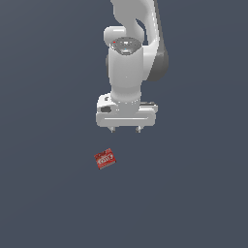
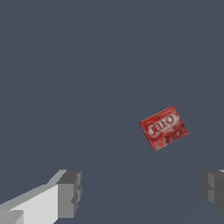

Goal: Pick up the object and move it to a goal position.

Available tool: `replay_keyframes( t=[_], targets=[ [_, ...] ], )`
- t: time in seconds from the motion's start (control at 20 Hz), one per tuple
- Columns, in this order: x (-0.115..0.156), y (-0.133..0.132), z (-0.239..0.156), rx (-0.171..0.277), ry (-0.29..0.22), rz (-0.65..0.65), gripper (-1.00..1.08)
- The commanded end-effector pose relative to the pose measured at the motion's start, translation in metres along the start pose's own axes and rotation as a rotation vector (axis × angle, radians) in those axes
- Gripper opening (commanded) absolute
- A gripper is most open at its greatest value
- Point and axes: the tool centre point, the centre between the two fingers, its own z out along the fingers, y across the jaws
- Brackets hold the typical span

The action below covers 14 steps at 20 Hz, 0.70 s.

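The object [image 1: 105, 159] is a small flat red box with white lettering, lying skewed on the dark grey floor. In the wrist view the object [image 2: 164, 127] shows its label face, ahead of the fingers and apart from them. My white gripper [image 1: 125, 130] hangs above the floor, a little toward the exterior view's right of the box and farther back. Its two short fingertips [image 1: 112, 129] stand wide apart with nothing between them. The wrist view shows both grey pads [image 2: 70, 194] far apart, so my gripper [image 2: 142, 192] is open and empty.
A plain dark grey floor [image 1: 193, 193] fills both views. The white arm [image 1: 127, 58] rises behind the gripper toward the top of the exterior view.
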Motion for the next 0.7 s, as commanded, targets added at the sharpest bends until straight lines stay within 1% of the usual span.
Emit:
replay_keyframes(
  t=[0.0, 0.35, 0.65],
  targets=[
    [0.001, -0.004, -0.003, -0.001, 0.006, -0.013, 1.00],
    [0.001, 0.000, 0.001, 0.000, 0.001, 0.021, 1.00],
    [0.005, 0.008, 0.014, 0.003, -0.009, 0.114, 1.00]
  ],
)
